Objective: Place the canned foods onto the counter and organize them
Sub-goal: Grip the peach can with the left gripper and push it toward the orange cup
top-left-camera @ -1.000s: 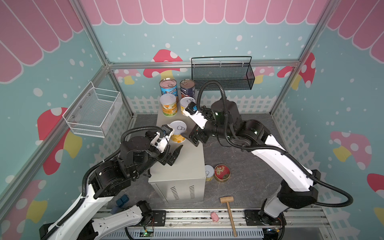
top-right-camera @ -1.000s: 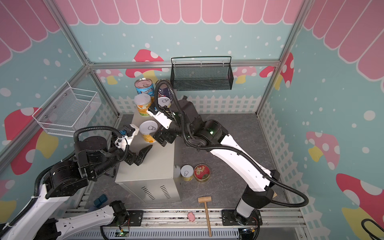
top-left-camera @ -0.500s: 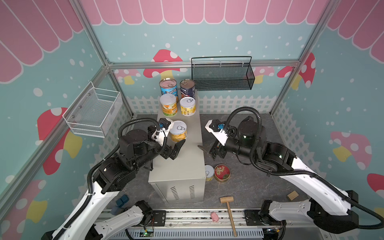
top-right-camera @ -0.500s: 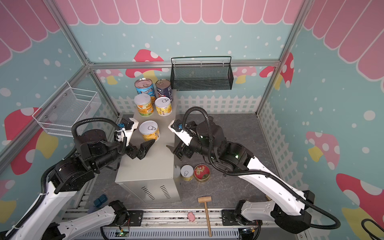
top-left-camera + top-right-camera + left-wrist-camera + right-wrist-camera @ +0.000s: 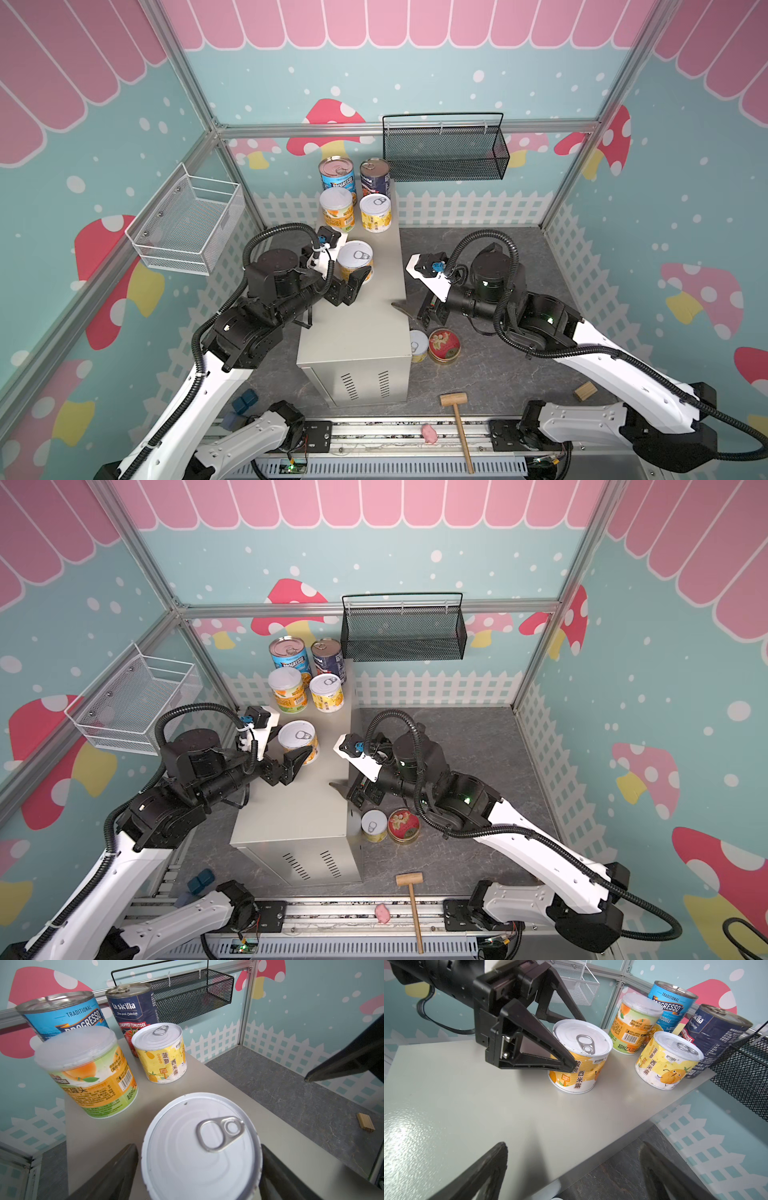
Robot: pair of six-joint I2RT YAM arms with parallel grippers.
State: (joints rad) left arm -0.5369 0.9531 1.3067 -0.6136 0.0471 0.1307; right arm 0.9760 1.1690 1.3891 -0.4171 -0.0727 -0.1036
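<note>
**Straddling a short can on the counter**

The short yellow can with a white pull-ring top stands upright on the long beige-grey metal counter. Its long axis is vertical and its lid faces up. Its label is yellow and white with fruit drawings and Chinese characters.

The left end effector reaches in low, and its black fingers flank the can's wall on two sides. Whether they press on it I cannot tell. Half a second ago this end effector sat just short of the can; now it is around it.

The right end effector is released and empty, with its jaws wide. It now sits lower, at the counter's right edge, whereas a second ago it reached in beside the near short can.

At the far end, all upright, stand:
- the tall light-blue Progresso can
- beside it, the tall dark navy can
- in front of them, the orange-and-green can with a clear plastic lid
- next to that, a second short yellow can

On the grey floor, against the counter's right wall, another short yellow can stands upright. The flat gold red-lidded tin lies lid up just beside it.
</note>
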